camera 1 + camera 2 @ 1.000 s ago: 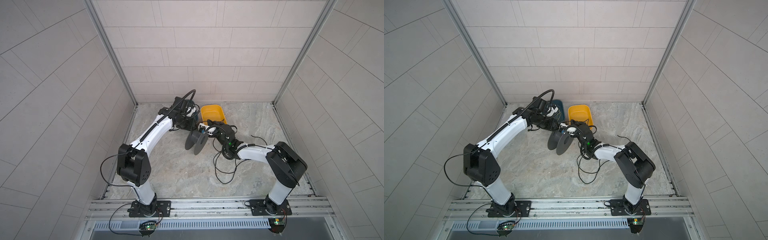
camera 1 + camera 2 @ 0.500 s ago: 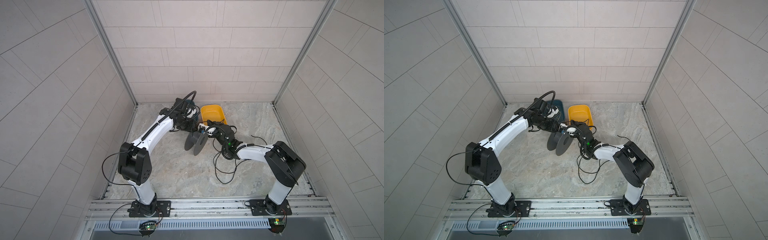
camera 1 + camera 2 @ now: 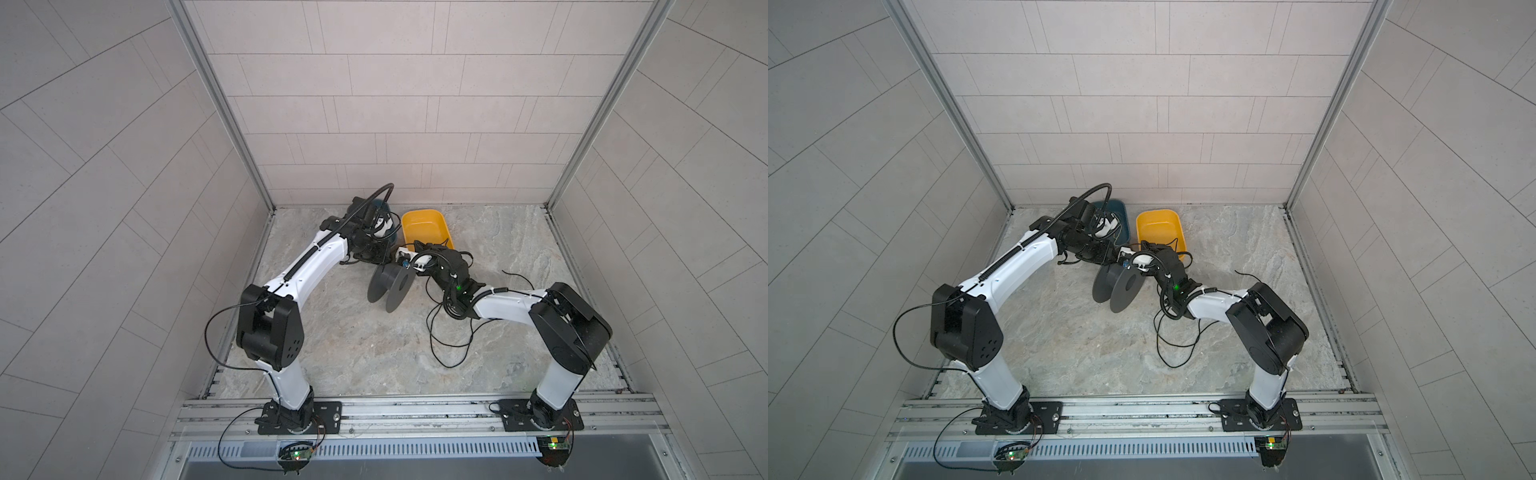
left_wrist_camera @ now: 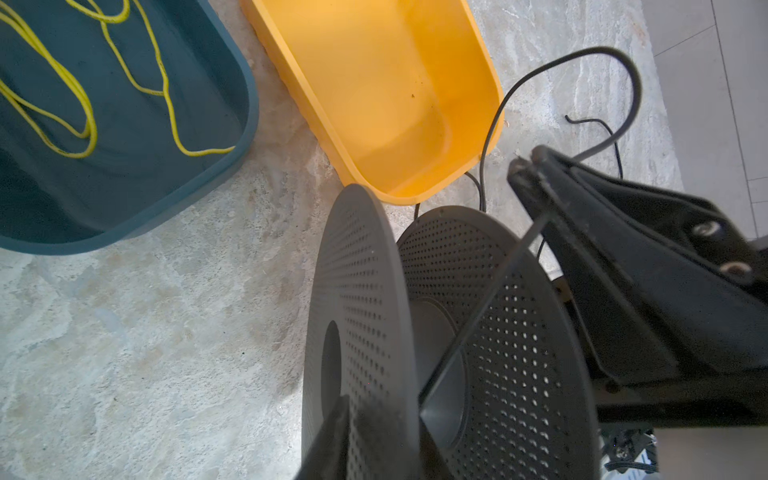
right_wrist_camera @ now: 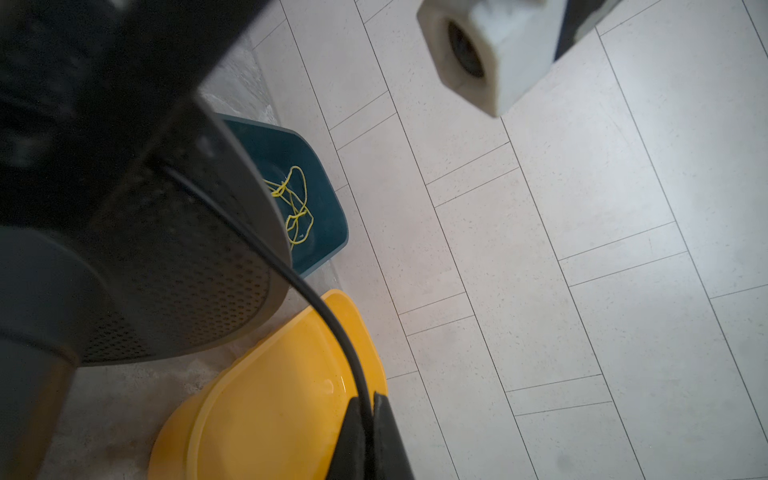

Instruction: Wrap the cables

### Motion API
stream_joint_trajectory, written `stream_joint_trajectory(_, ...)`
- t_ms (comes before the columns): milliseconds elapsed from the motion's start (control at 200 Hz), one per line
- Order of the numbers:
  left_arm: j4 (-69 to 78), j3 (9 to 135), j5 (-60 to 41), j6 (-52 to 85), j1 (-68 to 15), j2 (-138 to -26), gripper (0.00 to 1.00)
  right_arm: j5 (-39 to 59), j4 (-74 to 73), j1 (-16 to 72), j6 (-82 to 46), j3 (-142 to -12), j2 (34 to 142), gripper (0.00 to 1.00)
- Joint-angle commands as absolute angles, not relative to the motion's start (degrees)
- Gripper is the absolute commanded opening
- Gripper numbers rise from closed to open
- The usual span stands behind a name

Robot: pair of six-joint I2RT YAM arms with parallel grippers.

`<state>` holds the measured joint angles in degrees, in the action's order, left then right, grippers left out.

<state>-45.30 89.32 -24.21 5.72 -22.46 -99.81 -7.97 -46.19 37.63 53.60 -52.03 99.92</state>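
- Marble floor (image 3: pixel 353 345): spool (image 3: pixel 390 286) stands upright, yellow bin (image 3: pixel 424 224) just behind it.
- Left gripper (image 4: pixel 376 453) is at the spool's flange; I can't tell if it's clamped.
- Right gripper (image 5: pixel 368 415) pinches cable (image 5: pixel 328 316) off the spool; winding looks ready.

Left arm (image 3: pixel 309 266) and right arm (image 3: pixel 503 305) reach forward and inward, elbows bent, wrists nearly meeting. Right gripper (image 5: pixel 368 415) — jaws pinched on the cable (image 5: pixel 316 301); left gripper (image 3: pixel 385 261) — opening unclear.

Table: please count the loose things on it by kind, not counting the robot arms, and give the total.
Trays: 2, the teal tray and the yellow tray
Cords: 2, the black cable and the yellow cord
Spools: 1, the grey spool
Total: 5
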Motion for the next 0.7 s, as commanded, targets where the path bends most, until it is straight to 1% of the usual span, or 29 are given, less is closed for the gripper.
stream_joint_trajectory(0,-46.0,89.3,-22.9,5.8,-23.0,-100.3,0.15,-7.5,-46.1,38.1,53.0,-53.2,100.3,0.00)
stream_joint_trajectory(185,-46.8,90.0,-22.3,6.0,-23.0,-100.0,0.00,-9.0,-46.9,38.5,53.1,-53.4,100.9,0.00)
stream_joint_trajectory(260,-47.0,90.3,-21.8,6.3,-23.0,-99.7,0.00,-10.1,-47.7,39.0,53.1,-53.4,100.9,0.04)
stream_joint_trajectory(315,-47.4,90.7,-21.3,6.6,-23.0,-99.4,0.00,-10.8,-46.9,39.2,52.5,-53.8,100.7,0.08)
stream_joint_trajectory(390,-48.3,91.4,-20.4,6.9,-23.0,-98.8,0.00,-11.9,-44.2,39.7,50.9,-54.8,99.7,0.18)
stream_joint_trajectory(440,-48.8,91.7,-19.5,7.0,-23.0,-98.2,0.00,-13.3,-37.5,40.1,48.9,-56.6,98.3,0.25)
stream_joint_trajectory(520,-49.4,91.9,-18.6,7.3,-23.0,-96.9,0.00,-12.5,-24.2,40.3,43.0,-61.1,95.1,0.41)
stream_joint_trajectory(555,-49.5,92.0,-17.9,7.6,-23.0,-96.4,0.00,-11.1,-22.1,40.0,40.4,-61.5,93.4,0.47)
stream_joint_trajectory(620,-50.0,92.0,-17.2,8.1,-22.9,-95.1,0.00,-8.8,-20.5,39.9,36.3,-61.2,90.0,0.62)
stream_joint_trajectory(666,-50.5,92.2,-17.7,8.2,-22.9,-94.2,0.00,-7.3,-18.0,39.8,33.5,-61.7,87.8,0.69)
stream_joint_trajectory(696,-50.8,92.4,-18.2,8.2,-22.9,-93.6,0.00,-6.3,-15.9,39.9,32.2,-62.5,86.5,0.72)
